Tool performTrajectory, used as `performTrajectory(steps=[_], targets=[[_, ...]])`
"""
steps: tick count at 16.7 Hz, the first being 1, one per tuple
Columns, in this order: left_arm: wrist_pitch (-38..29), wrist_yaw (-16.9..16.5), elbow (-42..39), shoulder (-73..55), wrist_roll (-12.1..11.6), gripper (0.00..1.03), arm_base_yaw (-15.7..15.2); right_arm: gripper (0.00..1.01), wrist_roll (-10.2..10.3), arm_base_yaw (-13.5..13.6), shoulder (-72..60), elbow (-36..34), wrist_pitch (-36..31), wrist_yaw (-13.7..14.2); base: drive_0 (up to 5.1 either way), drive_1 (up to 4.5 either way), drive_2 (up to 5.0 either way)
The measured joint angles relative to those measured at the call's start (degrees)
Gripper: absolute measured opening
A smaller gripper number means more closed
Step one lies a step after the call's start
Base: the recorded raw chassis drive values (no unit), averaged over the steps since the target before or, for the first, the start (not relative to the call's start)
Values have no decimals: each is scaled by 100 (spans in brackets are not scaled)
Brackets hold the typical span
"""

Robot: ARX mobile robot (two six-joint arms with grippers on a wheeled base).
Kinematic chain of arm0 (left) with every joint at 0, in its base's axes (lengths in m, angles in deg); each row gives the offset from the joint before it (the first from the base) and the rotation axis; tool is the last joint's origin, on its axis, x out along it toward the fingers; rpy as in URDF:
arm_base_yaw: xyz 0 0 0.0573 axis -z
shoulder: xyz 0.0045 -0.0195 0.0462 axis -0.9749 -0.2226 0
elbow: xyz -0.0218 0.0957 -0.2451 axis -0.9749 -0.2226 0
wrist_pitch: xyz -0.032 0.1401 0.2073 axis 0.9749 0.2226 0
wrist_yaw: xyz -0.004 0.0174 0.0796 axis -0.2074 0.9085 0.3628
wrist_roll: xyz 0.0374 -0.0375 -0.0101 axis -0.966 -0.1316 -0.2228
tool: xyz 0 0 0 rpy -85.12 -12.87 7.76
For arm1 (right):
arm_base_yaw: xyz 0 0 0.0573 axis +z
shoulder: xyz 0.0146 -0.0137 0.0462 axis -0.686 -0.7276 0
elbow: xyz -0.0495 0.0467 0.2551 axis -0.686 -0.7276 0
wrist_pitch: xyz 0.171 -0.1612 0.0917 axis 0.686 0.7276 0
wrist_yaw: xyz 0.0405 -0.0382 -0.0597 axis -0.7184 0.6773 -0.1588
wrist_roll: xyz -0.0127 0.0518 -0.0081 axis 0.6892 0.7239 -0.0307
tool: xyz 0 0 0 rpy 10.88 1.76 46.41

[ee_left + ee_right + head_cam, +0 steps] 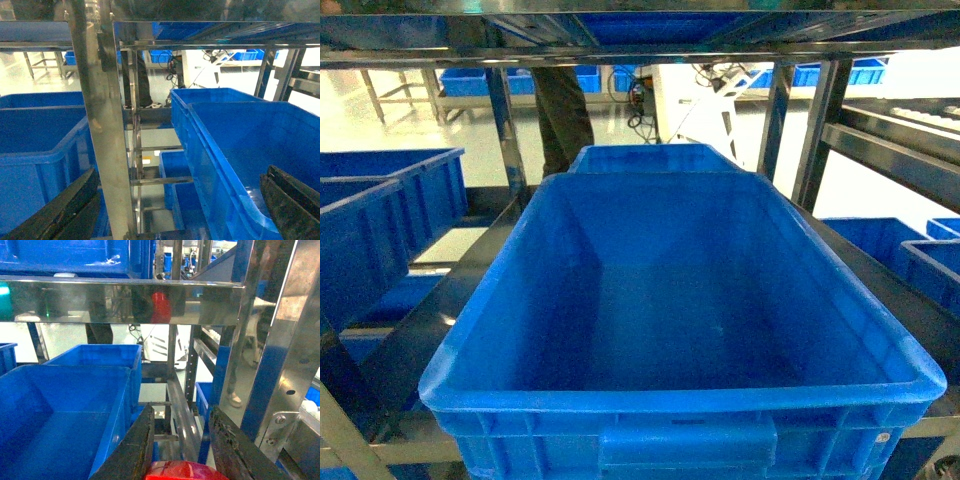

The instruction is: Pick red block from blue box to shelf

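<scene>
The red block (182, 471) shows as a glossy red patch at the bottom edge of the right wrist view, pinched between the two dark fingers of my right gripper (181, 415). That gripper hangs in front of the shelf (125, 300), just right of a royal-blue crate (60, 410) and below a shiny steel tier. My left gripper (180, 175) stands open, its fingers (65, 210) spread wide either side of a shelf upright (102, 130) and a crate rim. A blue box is in view. Neither gripper appears in the head view.
A large empty royal-blue crate (680, 400) fills the shelf tier straight ahead, a second crate (650, 157) behind it. More crates (380, 220) sit left and right. Steel uprights (280, 355) stand close on the right. A person's legs (563, 115) are behind the rack.
</scene>
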Motion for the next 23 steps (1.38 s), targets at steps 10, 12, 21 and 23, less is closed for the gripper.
performTrajectory(steps=[10, 12, 21, 23], targets=[[0, 2, 0, 0, 0, 98, 0, 27, 0, 0, 0, 0, 0, -2, 0, 0, 0], [0, 2, 0, 0, 0, 98, 0, 27, 0, 0, 0, 0, 0, -2, 0, 0, 0], [0, 0, 0, 0, 0, 98, 0, 27, 160, 343, -404, -22, -343, -63, 0, 0, 0], [0, 2, 0, 0, 0, 98, 0, 27, 334, 660, -955, -4, -656, -236, 0, 0, 0]])
